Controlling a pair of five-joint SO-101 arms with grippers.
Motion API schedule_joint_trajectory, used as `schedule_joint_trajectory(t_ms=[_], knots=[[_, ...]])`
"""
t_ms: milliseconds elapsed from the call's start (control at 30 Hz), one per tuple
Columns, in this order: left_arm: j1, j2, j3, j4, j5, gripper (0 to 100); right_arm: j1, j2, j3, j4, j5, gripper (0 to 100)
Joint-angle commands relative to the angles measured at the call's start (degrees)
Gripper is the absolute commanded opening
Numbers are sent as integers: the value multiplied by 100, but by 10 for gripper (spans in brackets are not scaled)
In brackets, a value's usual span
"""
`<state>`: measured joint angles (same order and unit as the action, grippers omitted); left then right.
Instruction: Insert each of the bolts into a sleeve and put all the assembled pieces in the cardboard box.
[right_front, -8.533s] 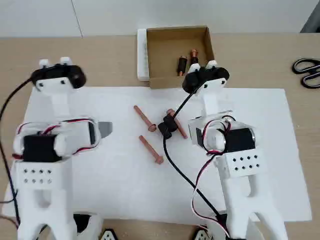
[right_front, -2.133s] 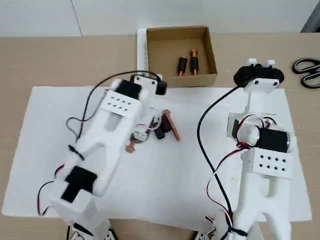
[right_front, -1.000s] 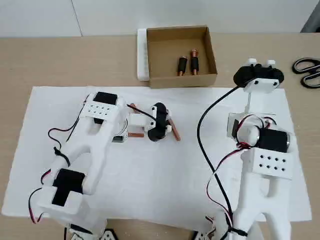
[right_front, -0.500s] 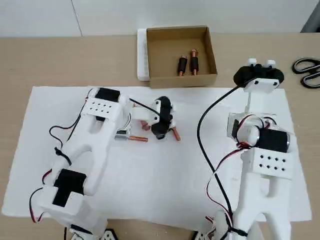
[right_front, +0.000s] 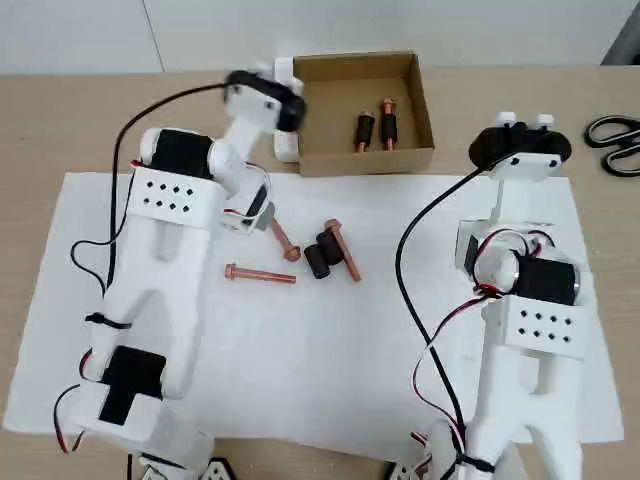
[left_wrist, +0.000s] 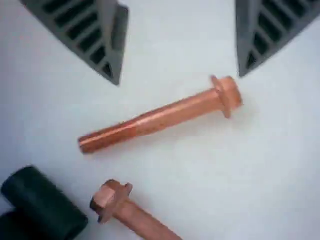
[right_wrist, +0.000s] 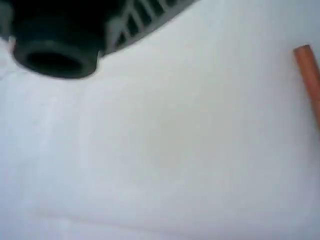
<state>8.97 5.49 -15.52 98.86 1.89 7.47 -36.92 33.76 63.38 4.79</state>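
Observation:
Three copper bolts lie loose on the white paper (right_front: 300, 360): one (right_front: 260, 273) to the left, one (right_front: 283, 238) under my left gripper, one (right_front: 344, 252) beside a black sleeve (right_front: 319, 260). My left gripper (left_wrist: 177, 72) hangs open above the middle bolt (left_wrist: 160, 114), with the other bolt's head (left_wrist: 111, 195) and the sleeve (left_wrist: 40, 207) close by. My right arm (right_front: 520, 280) stands at the right. Its ribbed finger (right_wrist: 145, 17) presses on a second black sleeve (right_wrist: 52, 57); a bolt tip (right_wrist: 307, 75) lies farther off.
The cardboard box (right_front: 317, 110) stands at the table's far side and holds two assembled pieces (right_front: 365, 130) (right_front: 388, 122). A white block (right_front: 286, 145) sits against the box's left wall. Scissors (right_front: 615, 140) lie at the far right edge.
My left arm has lifted; its gripper now hangs over one bolt. The right arm has kept still.

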Motion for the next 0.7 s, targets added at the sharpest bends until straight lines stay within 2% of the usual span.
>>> schedule_joint_trajectory(t_ms=[0,200,333,533,667], knots=[[132,-290,426,149,2251,144,13,-145,-35,-215,44,5],[712,-229,1429,114,4299,127,13,-136,-35,-233,53,6],[695,-229,1481,-9,4220,151,4,-110,-35,-295,53,6],[607,-185,1508,-211,4246,272,4,-101,-35,-321,53,6],[607,413,1516,-510,4246,291,4,-101,-35,-321,53,6]])
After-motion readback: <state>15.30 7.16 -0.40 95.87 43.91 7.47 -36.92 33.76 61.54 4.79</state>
